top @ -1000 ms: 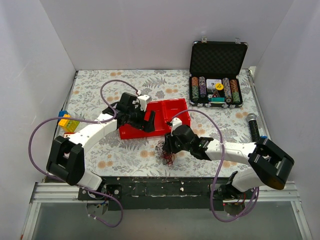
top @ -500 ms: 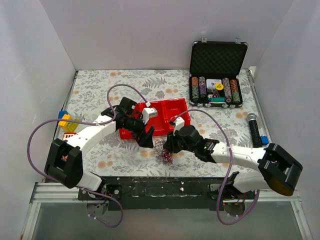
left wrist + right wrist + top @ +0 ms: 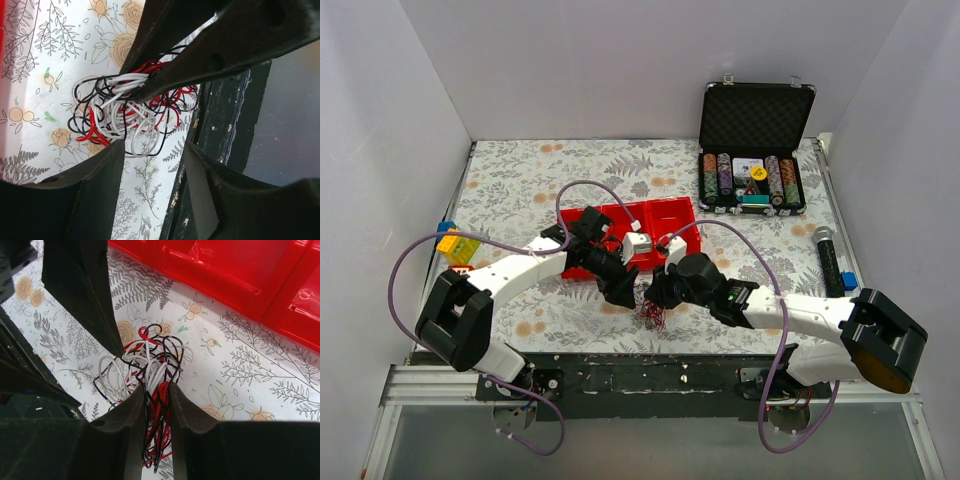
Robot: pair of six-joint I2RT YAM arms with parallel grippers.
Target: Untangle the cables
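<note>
The cables (image 3: 651,315) are a small tangle of thin red, black and white wires on the floral table, close to its near edge. My right gripper (image 3: 654,297) is shut on a bunch of red, black and white strands at the tangle's side (image 3: 157,390). In the left wrist view its dark fingers (image 3: 210,60) come in from the upper right and pinch the cables (image 3: 125,115). My left gripper (image 3: 154,150) is open just short of the tangle. A few white and black loops reach toward its gap, which otherwise shows only tablecloth. In the top view it (image 3: 628,296) stands right beside the right gripper.
A red tray (image 3: 655,222) sits just behind both grippers. An open black case of poker chips (image 3: 752,180) is at the back right, with a black microphone (image 3: 828,255) near the right edge. Yellow and blue blocks (image 3: 455,243) lie at the left. The table's black front rail (image 3: 235,125) runs right beside the tangle.
My left gripper has come off the red tray, forward and right to the tangle, and its jaws have narrowed. My right gripper has tightened on the cables.
</note>
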